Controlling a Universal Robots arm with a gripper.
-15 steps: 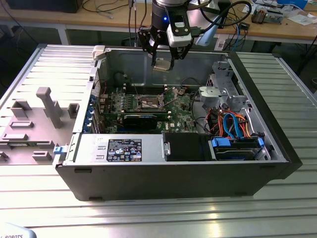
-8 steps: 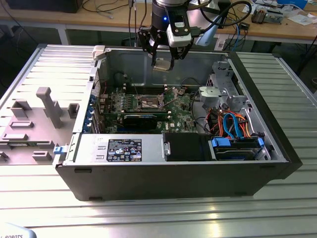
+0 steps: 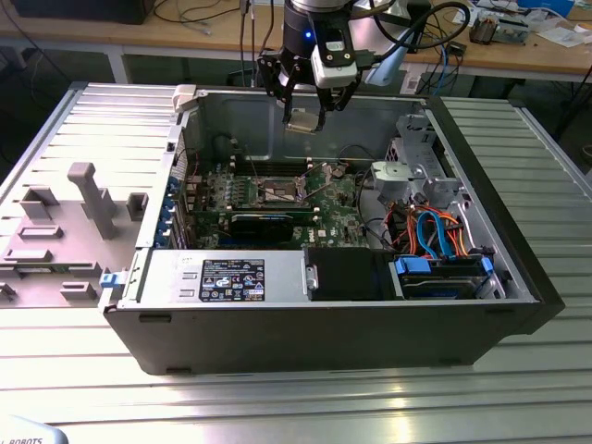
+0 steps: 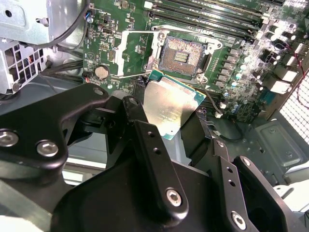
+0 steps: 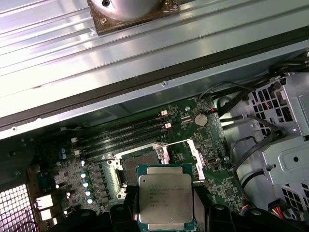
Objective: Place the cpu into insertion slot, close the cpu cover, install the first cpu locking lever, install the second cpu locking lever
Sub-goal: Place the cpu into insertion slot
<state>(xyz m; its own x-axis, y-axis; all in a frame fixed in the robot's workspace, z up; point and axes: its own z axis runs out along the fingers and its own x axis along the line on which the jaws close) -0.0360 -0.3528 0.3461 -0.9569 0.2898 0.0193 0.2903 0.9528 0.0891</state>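
Quantities are reading as follows: one hand (image 3: 304,113), one cpu (image 5: 165,202), one insertion slot (image 4: 185,54), one cpu cover (image 5: 197,155), one coin cell (image 4: 100,72) and one green circuit board (image 4: 104,46) are showing. One open computer case (image 3: 324,338) is sitting on one surface (image 3: 277,398).

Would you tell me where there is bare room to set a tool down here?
The table is bare along the near wall of the case and at the exterior view's right. Inside the case, board and cables are crowded.

Ribbed metal table (image 3: 305,407); open computer case (image 3: 324,338), grey blocks (image 3: 92,199) atop
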